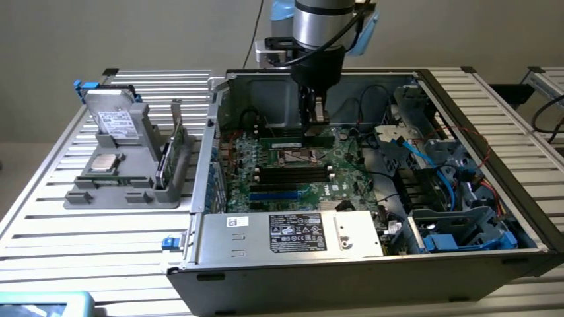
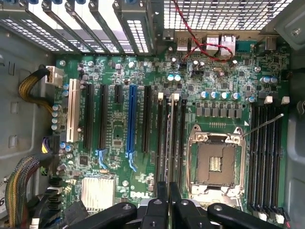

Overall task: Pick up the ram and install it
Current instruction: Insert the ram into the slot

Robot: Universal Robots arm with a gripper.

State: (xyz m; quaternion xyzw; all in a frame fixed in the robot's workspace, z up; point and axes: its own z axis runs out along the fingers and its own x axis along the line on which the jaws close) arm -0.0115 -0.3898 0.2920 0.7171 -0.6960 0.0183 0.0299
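Ribbed silver aluminium table [image 1: 53, 218] carries an open grey metal computer case [image 1: 352, 277], lying on its side with its green motherboard [image 2: 114, 71] facing up. Reaching down into the case is the arm's black gripper [image 1: 315, 122], its two fingers [image 2: 161, 205] drawn close together and clamped on the ram [image 1: 295, 142], a slim, long dark-green circuit-board stick with a row of black chips. The stick hangs level straight under the fingertips, gripped near the middle of its upper edge. From the wrist view it appears edge-on as a thin line, running along the long black memory slots directly beneath the gripper; whether it already sits in a slot cannot be told. Just beside the gripper's line, to one side of the stick, lies the square silver-framed processor socket [image 2: 214, 162], open and bare. Further off on the other side runs a long blue plastic expansion slot [image 2: 129, 119]. Well away from the gripper, outside the case, stands a grey plastic parts holder [image 1: 115, 188].
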